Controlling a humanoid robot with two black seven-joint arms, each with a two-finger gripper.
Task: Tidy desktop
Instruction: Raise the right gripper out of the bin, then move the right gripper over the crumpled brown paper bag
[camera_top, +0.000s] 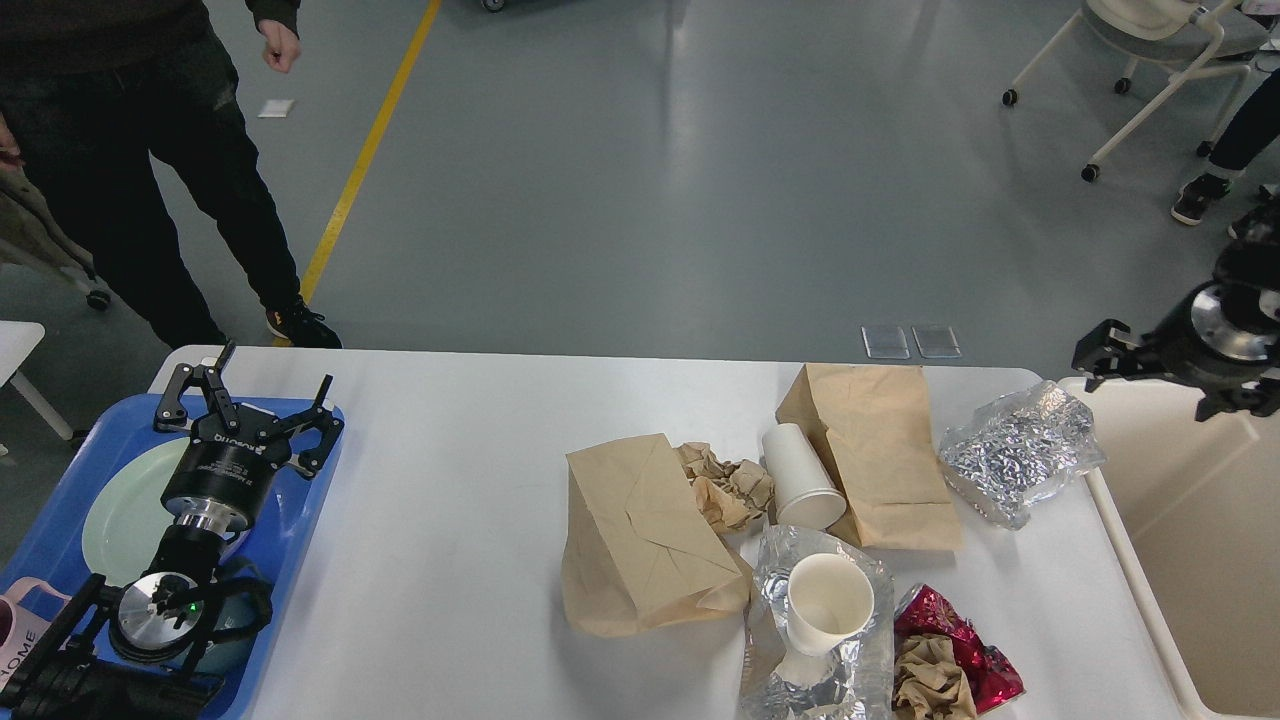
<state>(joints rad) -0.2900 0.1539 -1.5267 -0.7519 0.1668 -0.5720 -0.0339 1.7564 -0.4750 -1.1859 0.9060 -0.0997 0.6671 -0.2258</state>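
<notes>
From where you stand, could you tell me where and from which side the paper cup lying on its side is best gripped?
Grip the tipped white cup across its mid-body from above. It lies with its rim toward you, against the brown bag, so the sides are crowded; only the top is free.

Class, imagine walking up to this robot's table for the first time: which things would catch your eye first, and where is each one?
The heap of litter on the right half of the desktop stands out first: two brown paper bags, two white paper cups and crumpled silver foil. Next comes the blue tray at the left edge, with the left gripper open above a pale green plate. A beige bin stands at the right.
</notes>
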